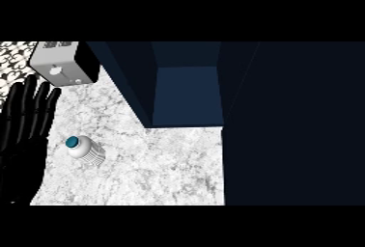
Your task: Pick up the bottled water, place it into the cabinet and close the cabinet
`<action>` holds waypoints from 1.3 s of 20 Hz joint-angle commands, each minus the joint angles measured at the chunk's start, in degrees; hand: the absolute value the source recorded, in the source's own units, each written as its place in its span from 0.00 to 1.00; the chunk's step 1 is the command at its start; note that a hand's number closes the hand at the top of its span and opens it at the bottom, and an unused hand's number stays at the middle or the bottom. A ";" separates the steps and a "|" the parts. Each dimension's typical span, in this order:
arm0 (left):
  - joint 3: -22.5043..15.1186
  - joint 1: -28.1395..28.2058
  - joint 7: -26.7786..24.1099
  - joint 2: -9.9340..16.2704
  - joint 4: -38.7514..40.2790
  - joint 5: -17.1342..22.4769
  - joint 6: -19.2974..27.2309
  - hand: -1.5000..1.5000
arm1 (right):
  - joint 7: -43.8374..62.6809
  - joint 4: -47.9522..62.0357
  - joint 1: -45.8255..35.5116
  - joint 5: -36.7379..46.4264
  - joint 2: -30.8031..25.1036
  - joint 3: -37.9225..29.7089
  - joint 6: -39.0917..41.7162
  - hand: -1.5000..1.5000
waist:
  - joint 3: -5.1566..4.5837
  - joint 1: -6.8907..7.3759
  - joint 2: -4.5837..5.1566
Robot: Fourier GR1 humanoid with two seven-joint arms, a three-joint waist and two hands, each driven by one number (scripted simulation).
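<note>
Currently left hand (25, 125) at 9 o'clock, fingers straight and spread, holding nothing. Bottle (84, 150) upright on surface (157, 164) just beside it, toward 3 o'clock. Cabinet (187, 94) open at 12, dark door (296, 125) at 3. Toaster (64, 62) at 11.

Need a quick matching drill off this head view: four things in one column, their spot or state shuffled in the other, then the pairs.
1. bottled water
2. cabinet
3. left hand
4. toaster

A. open, dark blue interior
B. upright on the counter, teal cap
C. top left corner, silver
D. left edge, fingers straight, resting

Pairs: 1-B, 2-A, 3-D, 4-C
</note>
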 commanded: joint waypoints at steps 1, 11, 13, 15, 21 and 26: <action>-0.24 -1.71 4.24 0.42 -1.98 0.06 -0.07 0.00 | -2.43 -0.56 2.70 2.98 2.53 2.82 -1.04 0.00 | -0.65 0.94 0.80; -6.01 9.28 15.24 -4.95 -8.44 9.21 0.74 0.00 | 11.26 -15.22 15.00 -12.62 -0.40 4.76 6.50 0.00 | -0.63 0.95 0.52; -5.30 14.41 17.73 -3.33 -14.68 12.29 -0.66 0.00 | 8.84 -18.19 20.62 -14.94 -1.60 3.36 9.11 0.00 | -0.62 0.93 0.44; -9.01 9.63 22.94 -4.98 -15.59 7.81 5.30 0.00 | 14.54 -21.23 18.04 -19.71 -3.63 -0.62 8.64 0.00 | -0.61 0.71 0.67; -11.74 14.46 25.80 -4.87 -23.17 6.91 5.64 0.00 | 15.46 -24.14 21.05 -24.77 -4.04 -5.77 10.89 0.00 | -0.62 0.69 0.65; -12.81 12.97 33.68 -2.93 -30.74 4.45 9.06 0.00 | 16.90 -25.34 21.80 -24.16 -3.84 -5.40 11.15 0.00 | -0.59 0.79 0.46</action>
